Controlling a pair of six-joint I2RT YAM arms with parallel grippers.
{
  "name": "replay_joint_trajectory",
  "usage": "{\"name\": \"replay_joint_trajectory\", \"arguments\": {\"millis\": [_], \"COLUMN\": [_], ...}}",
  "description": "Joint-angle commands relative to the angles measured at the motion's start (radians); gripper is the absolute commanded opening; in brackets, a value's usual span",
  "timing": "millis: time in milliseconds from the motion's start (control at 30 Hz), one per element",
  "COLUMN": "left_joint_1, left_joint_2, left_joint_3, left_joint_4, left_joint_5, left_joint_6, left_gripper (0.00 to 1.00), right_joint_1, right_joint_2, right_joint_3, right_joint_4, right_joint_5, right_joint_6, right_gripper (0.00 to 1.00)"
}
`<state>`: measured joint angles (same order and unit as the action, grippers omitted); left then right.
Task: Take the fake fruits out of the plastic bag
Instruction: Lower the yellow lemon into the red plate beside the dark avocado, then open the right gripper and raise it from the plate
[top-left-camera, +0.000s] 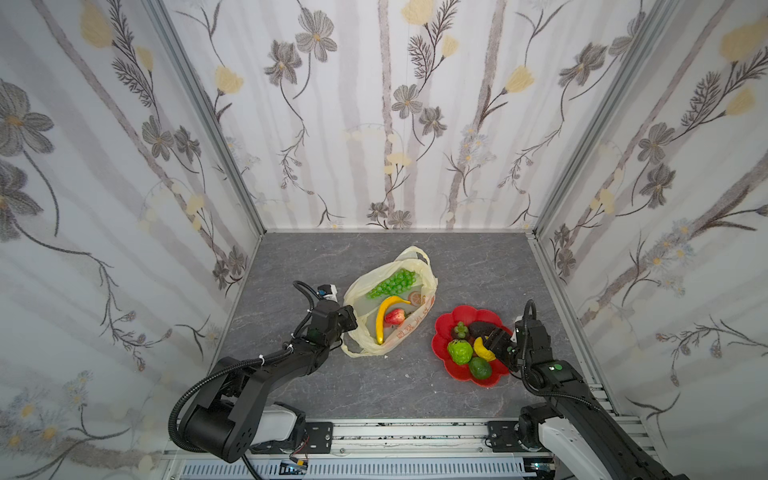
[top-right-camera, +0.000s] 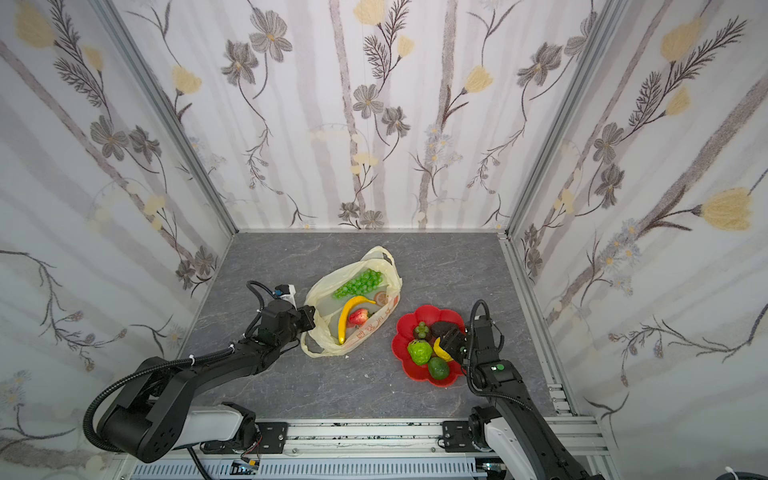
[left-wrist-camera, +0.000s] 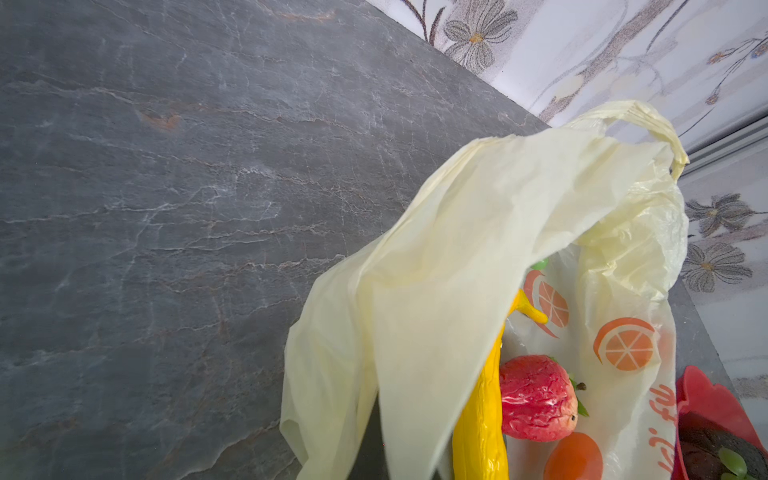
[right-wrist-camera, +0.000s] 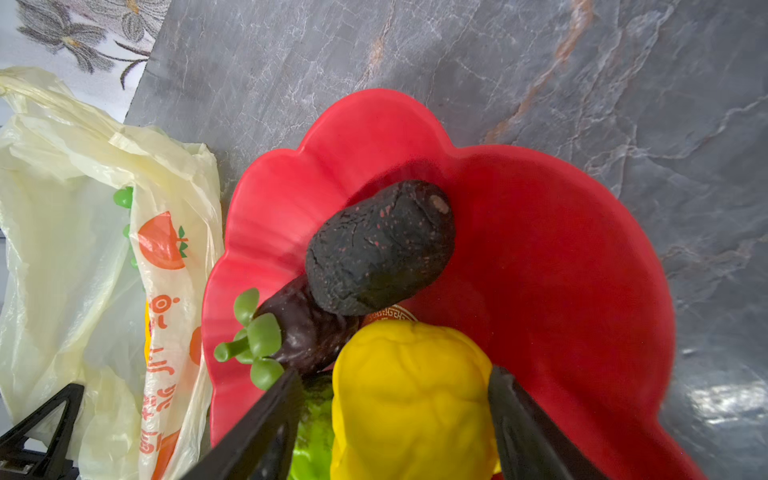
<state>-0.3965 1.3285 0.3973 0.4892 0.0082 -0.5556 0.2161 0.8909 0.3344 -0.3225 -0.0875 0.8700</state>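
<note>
right fingers (right-wrist-camera: 523, 419) are spread wide with a bumpy yellow fruit (right-wrist-camera: 411, 399) pinched between them, one finger on each side, just over the red plate (right-wrist-camera: 540, 270). already sitting on that plate are a knobbly green custard apple (top-left-camera: 460, 351) right under the yellow one, a green avocado (top-left-camera: 480, 368), a dark mangosteen (right-wrist-camera: 307, 328) with a green cap, and a rough dark fruit (right-wrist-camera: 380, 249).

left fingers (top-left-camera: 351, 318) are pressed together on the near rim of the plastic bag (top-left-camera: 409, 330), that side is lifted and the mouth gapes. inside the bag, well apart from the right fingers, are a long banana (top-left-camera: 381, 316), an apple (top-left-camera: 395, 316) touching it, and a bunch of grapes (top-left-camera: 392, 282) toward the far end. the bag lies just beside the plate, on its left in both top views.

everything's on a dark grey marble-look counter (top-left-camera: 374, 386). three walls (top-left-camera: 374, 124) of pale wallpaper with grey and yellow flowers box it in, and a metal rail (top-left-camera: 415, 432) runs along the front where the arms are mounted.

the bag has orange slice pictures (left-wrist-camera: 627, 345) and red lettering (right-wrist-camera: 160, 395) down one side, and i can't read it. there's a gold round emblem (right-wrist-camera: 390, 311) in the middle of the plate, mostly hidden.
</note>
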Motion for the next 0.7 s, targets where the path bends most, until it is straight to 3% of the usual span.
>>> {"name": "replay_joint_trajectory", "arguments": {"millis": [0,667], "left_joint_1": [-0.001,-0.001], "left_joint_2": [0.002,0.0], "left_joint_3": [0.007,0.007], "left_joint_4": [0.035,0.035], "left_joint_5": [0.003,0.005], "left_joint_6": [0.0,0.001], "left_gripper": [0.0,0.0], "right_joint_1": [0.002,0.025], "right_joint_2": [-0.007,0.094], "right_joint_3": [-0.007,-0.013], "right_joint_4": [0.025,0.144], "right_joint_5": [-0.001,-0.053], "right_joint_6": [0.004,0.025], "right_gripper": [0.72,0.74]}}
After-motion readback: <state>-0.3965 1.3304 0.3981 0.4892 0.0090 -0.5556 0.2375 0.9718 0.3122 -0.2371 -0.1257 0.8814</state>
